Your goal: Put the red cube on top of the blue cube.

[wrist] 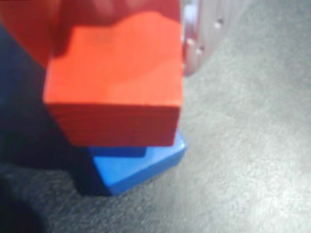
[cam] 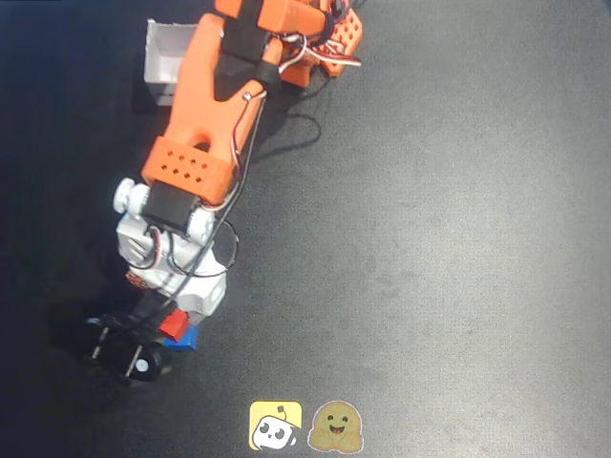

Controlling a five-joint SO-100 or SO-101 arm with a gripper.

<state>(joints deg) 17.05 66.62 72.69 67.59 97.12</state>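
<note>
In the wrist view the red cube [wrist: 114, 82] fills the upper left, held between a pale finger [wrist: 194, 41] on its right and an orange finger [wrist: 22, 29] on its left. Directly beneath it lies the blue cube [wrist: 138, 167], turned slightly, with only its near corner and right edge showing. I cannot tell whether the two cubes touch. The overhead view shows my gripper [cam: 172, 317] at the lower left, shut on the red cube [cam: 175, 323], with a sliver of the blue cube [cam: 187, 338] peeking out under it.
A white box [cam: 160, 59] stands at the top left, partly under the orange arm [cam: 205, 95]. Two stickers, a yellow one [cam: 276, 425] and a tan one [cam: 336, 426], lie at the bottom edge. The dark table [cam: 449, 239] stretches to the right.
</note>
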